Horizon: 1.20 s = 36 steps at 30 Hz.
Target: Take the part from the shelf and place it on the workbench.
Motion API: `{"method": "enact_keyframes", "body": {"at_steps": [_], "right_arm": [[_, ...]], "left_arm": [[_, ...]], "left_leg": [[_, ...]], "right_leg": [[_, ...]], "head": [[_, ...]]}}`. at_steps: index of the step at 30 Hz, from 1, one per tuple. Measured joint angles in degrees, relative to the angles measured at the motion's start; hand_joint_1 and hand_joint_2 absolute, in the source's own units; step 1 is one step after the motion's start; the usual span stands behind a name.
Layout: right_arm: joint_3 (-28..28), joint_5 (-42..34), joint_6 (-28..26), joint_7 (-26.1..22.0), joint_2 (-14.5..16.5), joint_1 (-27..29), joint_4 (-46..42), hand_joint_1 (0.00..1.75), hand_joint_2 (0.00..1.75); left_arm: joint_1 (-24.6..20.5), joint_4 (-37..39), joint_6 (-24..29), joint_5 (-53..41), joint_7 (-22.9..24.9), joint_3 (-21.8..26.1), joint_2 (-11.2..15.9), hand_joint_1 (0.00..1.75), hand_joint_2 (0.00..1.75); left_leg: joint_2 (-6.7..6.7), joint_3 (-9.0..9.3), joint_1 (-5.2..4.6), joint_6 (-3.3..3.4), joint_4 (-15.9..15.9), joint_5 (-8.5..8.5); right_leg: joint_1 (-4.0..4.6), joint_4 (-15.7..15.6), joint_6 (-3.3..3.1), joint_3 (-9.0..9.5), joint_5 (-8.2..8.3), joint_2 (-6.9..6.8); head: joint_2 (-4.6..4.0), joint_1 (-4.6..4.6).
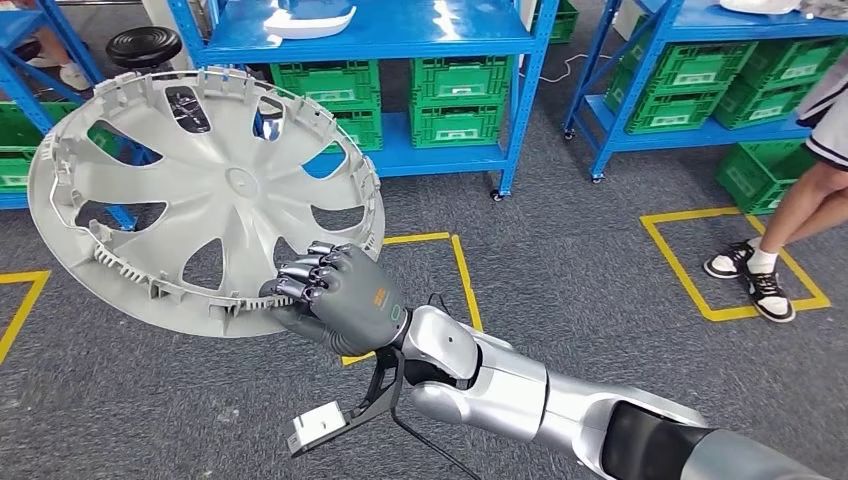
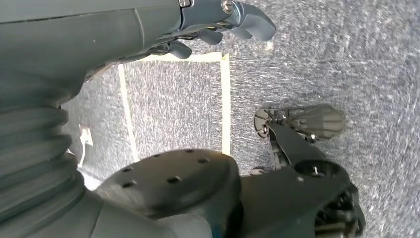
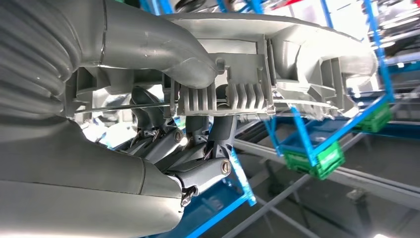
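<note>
Grey spoked wheel cover (image 1: 205,200), ribbed at its rim, gripped by right hand (image 1: 335,297).

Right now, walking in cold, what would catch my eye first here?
A big grey wheel cover, held up by its rim in the robot's right hand, in front of blue shelves stacked with green crates. At the right edge, a person's sneakered feet stand by yellow floor tape.

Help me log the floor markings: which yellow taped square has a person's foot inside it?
The yellow square on the right: a person's sneaker stands in it. The middle square holds no foot.
</note>
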Motion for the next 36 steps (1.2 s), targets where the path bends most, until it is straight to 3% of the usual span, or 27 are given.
{"method": "enact_keyframes", "body": {"at_steps": [2,3,4,6,8,10,12,13,14,16,18,19,21,23,25,27,28,29,30,32,34,36], "right_arm": [[0.0,0.01,0.13,-0.16,-0.02,-0.19,-0.03,1.75,1.75],[0.0,0.03,0.19,-0.32,-0.02,-0.34,-0.07,1.75,1.75],[0.01,0.04,0.24,-0.48,-0.03,-0.49,-0.1,1.75,1.75],[0.02,0.08,0.32,-0.69,0.02,-0.73,-0.19,1.75,1.75],[0.02,0.09,0.35,-0.71,0.13,-0.88,-0.25,1.75,1.75],[0.02,0.13,0.37,-0.7,0.18,-0.92,-0.26,1.75,1.75],[0.05,0.22,0.38,-0.71,0.23,-0.82,-0.26,1.75,1.75],[0.08,0.26,0.38,-0.72,0.28,-0.77,-0.26,1.75,1.75],[0.11,0.28,0.39,-0.72,0.39,-0.75,-0.25,1.75,1.75],[0.19,0.29,0.39,-0.68,0.68,-0.77,-0.25,1.75,1.75],[0.33,0.39,0.4,-0.64,0.96,-0.81,-0.25,1.75,1.75],[0.44,0.45,0.41,-0.64,1.07,-0.84,-0.25,1.75,1.75],[0.71,0.52,0.41,-0.64,1.33,-1.02,-0.21,1.75,1.75],[0.91,0.53,0.43,-0.62,1.62,-1.36,0.0,1.75,1.75],[0.96,0.55,0.44,-0.64,1.72,-1.55,0.44,1.75,1.75],[0.98,0.59,0.44,-0.69,1.72,-1.53,1.05,1.75,1.75],[1.0,0.61,0.44,-0.71,1.73,-1.52,1.36,1.75,1.75],[1.02,0.61,0.44,-0.7,1.74,-1.52,1.61,1.75,1.75],[1.03,0.62,0.44,-0.67,1.77,-1.53,1.8,1.75,1.75],[1.03,0.91,0.44,-0.4,1.92,-1.59,2.03,1.75,1.75],[1.03,1.59,0.45,0.21,2.2,-1.68,2.07,1.75,1.75],[1.03,2.28,0.48,0.92,2.55,-1.71,2.02,1.75,1.75]], "left_arm": [[-0.02,0.02,-0.03,0.11,-0.09,0.14,-0.04,0.0,1.75],[-0.05,0.03,-0.04,0.13,-0.15,0.17,-0.07,0.0,1.75],[-0.04,0.04,-0.06,0.15,-0.19,0.19,-0.09,0.0,1.75],[0.15,0.07,-0.07,0.19,-0.25,0.23,-0.07,0.0,1.75],[0.38,0.08,-0.05,0.23,-0.33,0.32,-0.05,0.0,1.75],[0.33,0.09,-0.02,0.31,-0.46,0.51,-0.06,0.0,1.75],[0.25,0.09,0.05,0.4,-0.55,0.7,-0.06,0.0,1.75],[0.26,0.08,0.12,0.45,-0.57,0.74,-0.06,0.0,1.75],[0.29,0.08,0.21,0.5,-0.57,0.79,-0.04,0.0,1.75],[0.31,0.05,0.38,0.57,-0.56,0.94,0.02,0.0,1.75],[0.25,0.04,0.46,0.62,-0.49,1.08,0.03,0.0,1.75],[0.24,0.04,0.46,0.65,-0.44,1.13,0.02,0.0,1.75],[0.37,0.05,0.46,0.75,-0.35,1.25,0.01,0.0,1.75],[0.53,0.05,0.46,0.92,-0.33,1.46,0.01,0.0,1.75],[0.45,0.03,0.46,1.03,-0.34,1.61,0.0,0.0,1.75],[0.36,0.02,0.44,0.93,-0.43,1.63,-0.01,0.0,1.75],[0.36,0.02,0.41,0.85,-0.49,1.63,-0.02,0.0,1.75],[0.36,0.02,0.39,0.75,-0.52,1.63,-0.01,0.0,1.75],[0.34,0.01,0.35,0.63,-0.55,1.63,-0.01,0.0,1.75],[0.15,-0.01,0.18,0.13,-0.47,1.63,-0.04,0.0,1.75],[-0.18,-0.05,-0.14,-0.64,-0.27,1.62,-0.07,0.0,1.75],[-0.38,-0.09,-0.48,-1.26,0.03,1.61,-0.07,0.0,1.75]], "left_leg": [[-1.41,-0.26,-0.02,-0.3,0.17,0.15],[-2.03,-0.56,0.07,-0.62,0.21,0.31],[-2.64,-0.88,0.22,-1.02,0.2,0.51],[-3.67,-1.33,0.44,-1.84,0.08,0.82],[-1.6,-2.27,0.23,-2.54,1.76,-0.32],[1.95,-5.02,0.17,-3.15,7.51,-3.47],[3.28,-8.1,0.43,-3.61,13.99,-5.88],[3.52,-8.54,0.53,-3.76,15.0,-5.71],[3.77,-7.81,0.6,-3.86,13.73,-4.51],[5.35,-3.86,0.55,-3.81,6.27,-1.17],[6.71,-1.05,0.29,-3.03,0.73,0.41],[6.81,-0.82,0.1,-2.52,0.02,0.34],[5.58,-1.05,0.0,-1.6,0.02,0.64],[4.5,-1.15,0.16,-0.85,-0.2,0.99],[3.4,-1.27,0.31,-0.34,-0.32,1.29],[2.03,-1.52,0.23,-0.12,-0.24,1.46],[1.24,-1.62,0.18,-0.11,-0.16,1.53],[0.45,-1.7,0.15,-0.17,-0.07,1.6],[-0.38,-1.74,0.14,-0.27,0.02,1.69],[-1.92,-1.89,0.14,-0.65,0.16,1.92],[-3.13,-2.26,0.2,-1.33,0.12,2.31],[-4.14,-2.61,0.32,-2.16,-0.24,2.8]], "right_leg": [[0.02,-7.07,-0.74,3.24,2.78,2.65],[0.08,-9.03,-0.93,4.05,3.18,3.65],[0.16,-9.76,-1.03,4.3,3.02,4.13],[0.16,-10.34,-1.27,4.5,3.28,2.94],[-0.12,-11.05,-1.89,4.94,3.63,1.39],[-0.15,-11.3,-2.36,5.13,3.73,-0.27],[-0.07,-11.18,-2.48,5.1,3.65,-2.02],[-0.08,-11.14,-2.45,5.1,3.59,-2.84],[-0.09,-11.08,-2.37,5.11,3.53,-3.59],[-0.08,-10.85,-2.0,5.13,3.28,-4.86],[0.2,-10.46,-1.44,5.03,2.96,-5.82],[0.35,-10.38,-1.12,5.0,2.89,-6.25],[0.36,-10.39,-0.46,5.04,2.81,-7.0],[0.07,-9.03,0.24,4.59,1.61,-5.33],[-0.13,-3.42,0.6,2.27,-1.72,-2.23],[-0.09,4.11,0.6,-1.19,-4.84,-1.0],[-0.06,5.98,0.51,-2.12,-5.06,-0.84],[-0.05,5.49,0.36,-1.92,-4.13,-0.72],[-0.06,2.58,0.12,-0.51,-2.25,-0.38],[-0.04,-5.57,-0.43,3.39,1.04,1.73],[0.12,-9.69,-0.79,5.17,2.09,3.01],[0.25,-9.96,-1.22,5.19,2.39,2.09]], "head": [[0.0,-0.11],[0.0,-0.19],[0.0,-0.24],[0.0,-0.21],[0.0,-0.38],[0.0,-0.69],[0.0,-0.81],[0.0,-0.81],[0.0,-0.81],[0.0,-0.82],[0.0,-0.77],[0.0,-0.73],[0.0,-0.66],[0.0,-0.6],[0.0,-0.46],[0.0,-0.39],[0.0,-0.39],[0.0,-0.39],[0.0,-0.39],[0.0,-0.39],[0.0,-0.28],[0.0,-0.17]]}}
